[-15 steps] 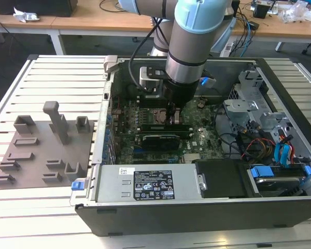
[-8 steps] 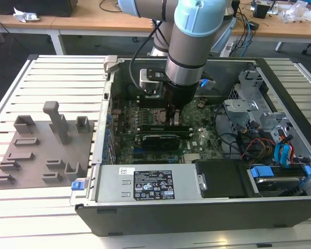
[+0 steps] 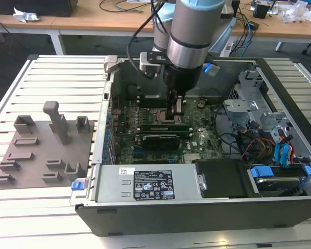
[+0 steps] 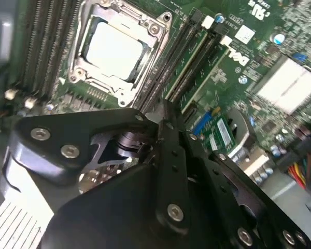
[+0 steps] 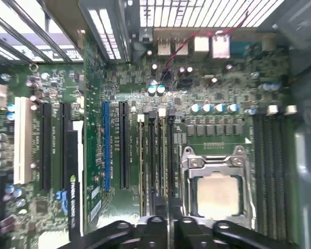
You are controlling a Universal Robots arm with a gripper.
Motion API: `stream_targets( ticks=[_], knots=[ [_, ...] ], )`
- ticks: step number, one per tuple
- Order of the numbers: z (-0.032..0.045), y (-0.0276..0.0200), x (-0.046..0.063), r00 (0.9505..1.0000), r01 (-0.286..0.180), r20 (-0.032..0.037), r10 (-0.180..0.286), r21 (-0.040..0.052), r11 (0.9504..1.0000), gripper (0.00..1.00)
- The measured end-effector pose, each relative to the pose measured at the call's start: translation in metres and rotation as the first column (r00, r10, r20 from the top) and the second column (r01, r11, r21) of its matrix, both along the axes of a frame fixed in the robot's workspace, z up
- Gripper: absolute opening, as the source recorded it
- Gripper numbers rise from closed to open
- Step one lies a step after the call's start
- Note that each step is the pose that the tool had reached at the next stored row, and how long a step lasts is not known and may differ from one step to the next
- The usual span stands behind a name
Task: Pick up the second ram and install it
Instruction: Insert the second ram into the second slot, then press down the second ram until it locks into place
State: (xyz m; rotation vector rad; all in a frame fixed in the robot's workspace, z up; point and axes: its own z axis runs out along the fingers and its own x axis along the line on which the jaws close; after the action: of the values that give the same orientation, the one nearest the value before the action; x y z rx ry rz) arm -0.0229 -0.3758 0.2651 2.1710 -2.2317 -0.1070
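Exterior view: slatted white table point(image 3: 52, 78) carries open computer case point(image 3: 280, 207); wooden desks point(image 3: 93, 23) behind. Gripper point(image 3: 175, 116) slightly open, pressing second ram point(image 3: 163, 126) into motherboard slot beside CPU socket point(image 3: 156, 115).

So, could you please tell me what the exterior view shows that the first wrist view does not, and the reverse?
Only the exterior view shows the grey fixture plate on the slatted table, the power supply, the drive bay cables and the arm reaching down into the open case.

Only the first wrist view shows the white expansion slot and the blue one from straight above.

Both show the motherboard, the CPU socket and the tool over the memory slots.
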Motion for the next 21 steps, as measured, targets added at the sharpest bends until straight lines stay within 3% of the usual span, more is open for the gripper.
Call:
stream_targets(
  ticks=[1,8,11,14,16,21],
  knots=[
    [0.0089,0.0009,0.000,1.0000,0.000,-0.0001,0.000,-0.0030,1.0000,0.10],
    [0.0138,0.0010,0.001,1.0000,0.000,0.0000,0.000,-0.0030,1.0000,0.10],
    [0.0003,0.0010,0.026,1.0000,0.000,-0.0020,0.000,-0.0041,1.0000,0.10],
    [-0.0169,0.0010,0.040,1.0000,0.000,-0.0025,0.000,-0.0040,1.0000,0.10],
    [-0.0275,0.0010,0.041,1.0000,0.000,-0.0025,0.000,-0.0040,1.0000,0.10],
    [-0.0363,0.0010,0.042,1.0000,0.000,-0.0026,0.000,-0.0041,1.0000,0.10]
  ],
)
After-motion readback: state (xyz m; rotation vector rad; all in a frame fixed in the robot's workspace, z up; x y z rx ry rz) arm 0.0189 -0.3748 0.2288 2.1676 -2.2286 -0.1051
